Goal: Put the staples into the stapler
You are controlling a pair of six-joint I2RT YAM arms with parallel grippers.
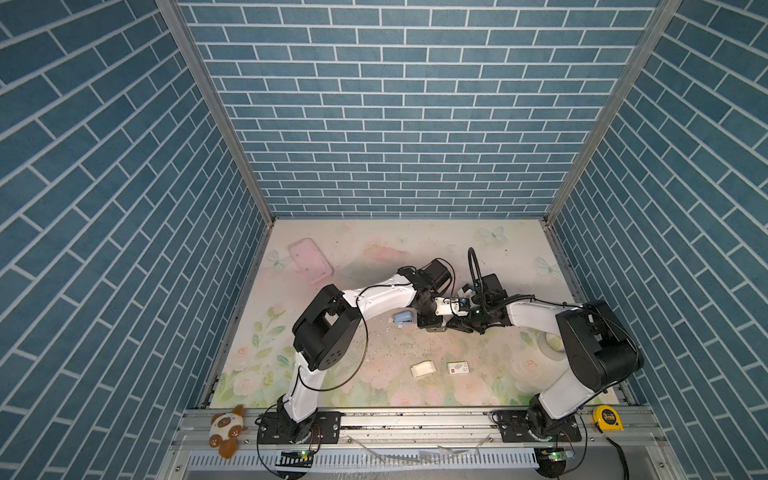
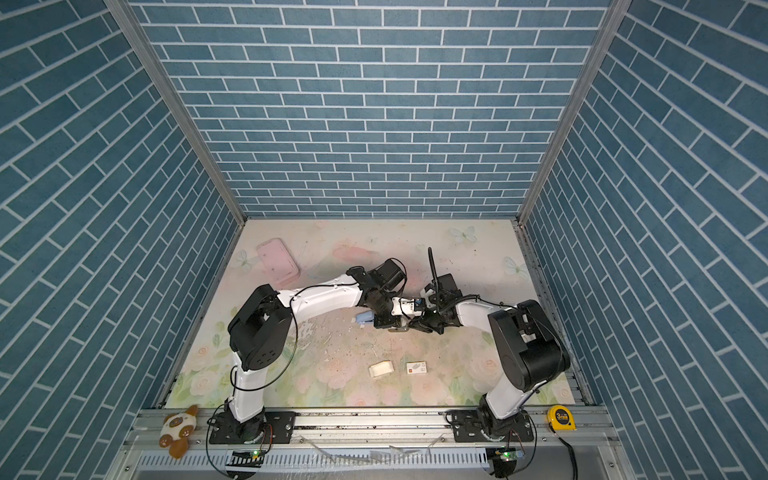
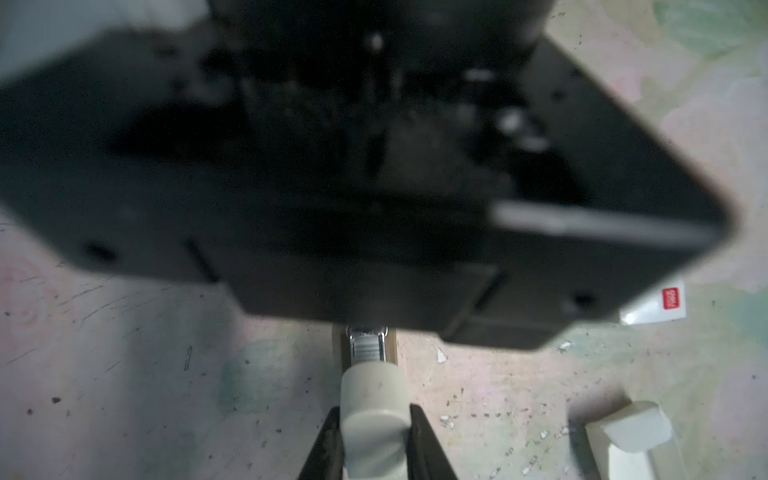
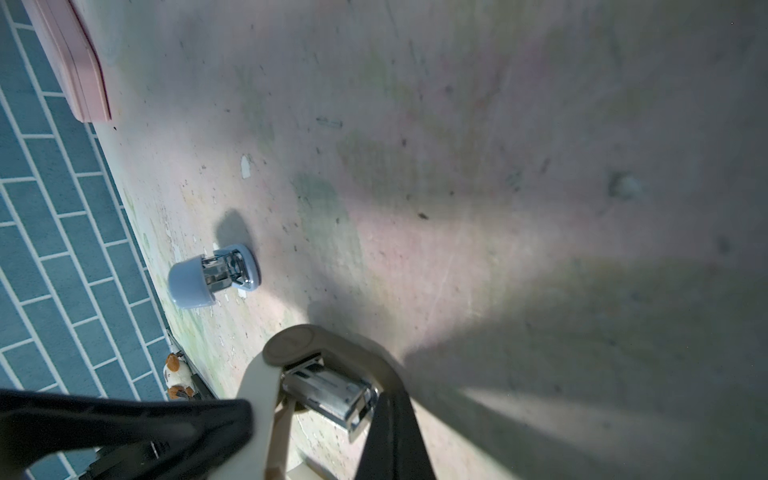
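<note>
— Blue brick walls (image 1: 395,124) boxed in a flower-printed tabletop (image 1: 374,386). What were the tools doing?

— The left tool (image 3: 374,411) was clamped on the cream lid (image 3: 372,424) of the beige stapler (image 4: 291,343), one finger on each flank. The right tool (image 4: 384,401) had its jaws pressed together, holding nothing. Its tip was at the front end of the stapler's metal channel (image 4: 328,392), touching or just beside it.

— And the staples?

— A ribbed silvery strip (image 3: 368,349) lay in that channel, just past the lid; I took it for the staples. Its long axis ran along the stapler, away from the left tool and toward the right one.

— Which arm was nearer?

— Both met over it, but the right tip sat at the strip's end, so pushing it home along the channel looked like that arm's job. The left tool, gripping the lid, seemed placed to swing it shut afterwards.

— Farther out?

— The white card tray (image 1: 423,369) and red-marked sleeve (image 1: 458,368) lay side by side toward the arm bases, well apart from the stapler. Whether strips remained there, I couldn't tell. A blue stapler (image 1: 403,318) sat just beside the left wrist.
</note>
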